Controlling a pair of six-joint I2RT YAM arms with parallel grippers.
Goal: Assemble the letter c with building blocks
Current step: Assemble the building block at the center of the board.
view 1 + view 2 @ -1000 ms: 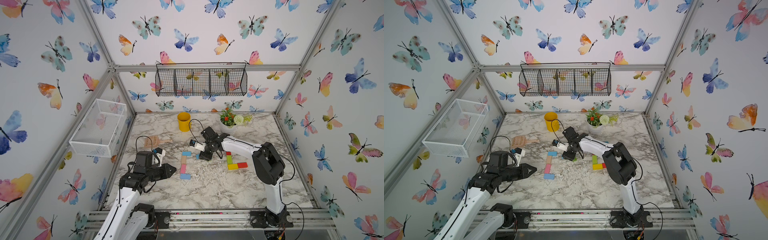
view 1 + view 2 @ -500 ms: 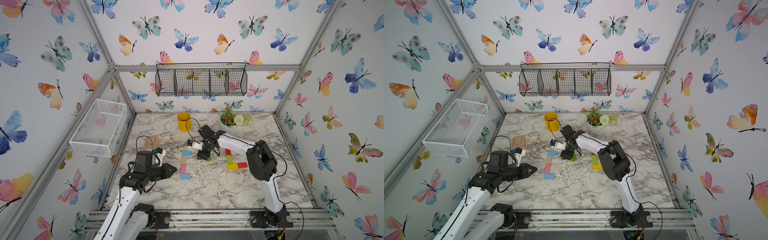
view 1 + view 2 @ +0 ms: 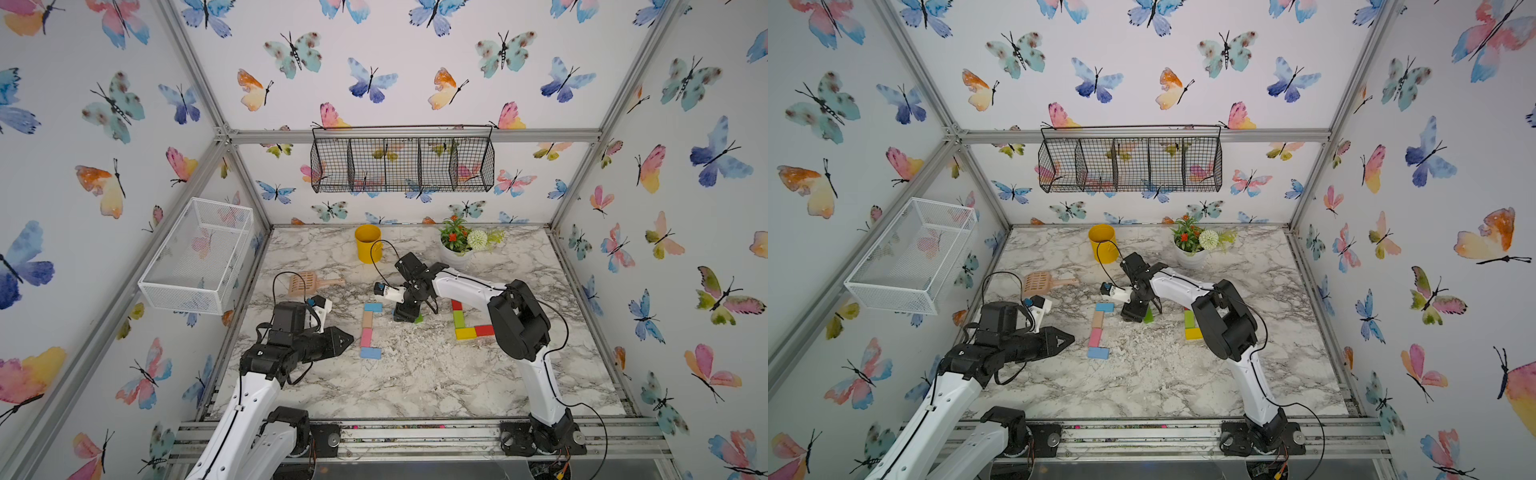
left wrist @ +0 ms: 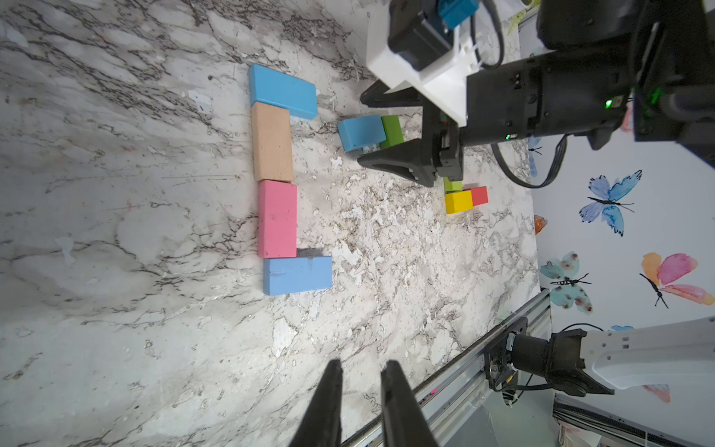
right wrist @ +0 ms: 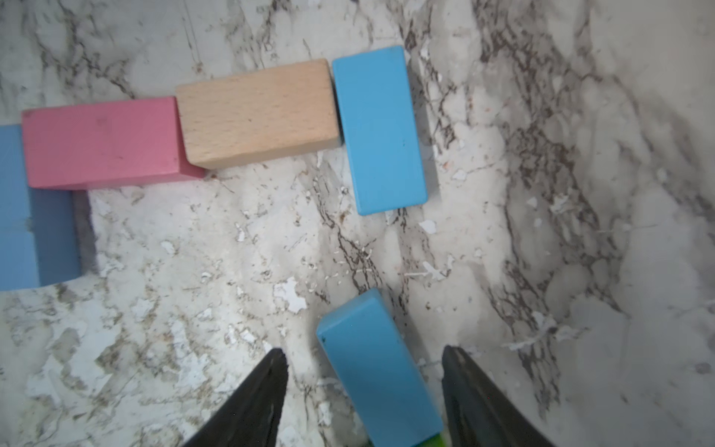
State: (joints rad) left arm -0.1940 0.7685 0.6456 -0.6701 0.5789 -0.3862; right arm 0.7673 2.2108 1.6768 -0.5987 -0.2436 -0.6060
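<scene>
Nearest the front rail, the left claw (image 3: 351, 338) hangs over the marble table (image 3: 415, 386), its fingers (image 4: 329, 402) almost together with only a slit between them and nothing in it. Near its tip, straight ahead, lies a row of blocks, each touching the next: a darker blue block (image 4: 298, 274) set crosswise at the near end, then a pink block (image 4: 277, 218), a tan block (image 4: 271, 143) and, at the far end, a light blue block (image 4: 282, 91), also crosswise. Both end pieces turn toward the right claw (image 3: 405, 318). That claw points down at the table beside the row's far end with its jaws spread. A loose blue block (image 5: 375, 363) sits between its fingers (image 5: 251, 402) with table showing on one side, so it is straddled, not clamped. The loose block lies flat, next to a green block (image 4: 392, 129) that touches it on the side away from the row. Behind the right claw, beside its arm, a yellow block (image 3: 465, 333), a red block (image 3: 484, 331) and a second green block (image 3: 458, 319) lie touching in an L. Beyond both claws, well apart from the blocks, are a tan scoop (image 3: 309, 282), a yellow cup (image 3: 368, 243) and a flower pot (image 3: 457, 255)
</scene>
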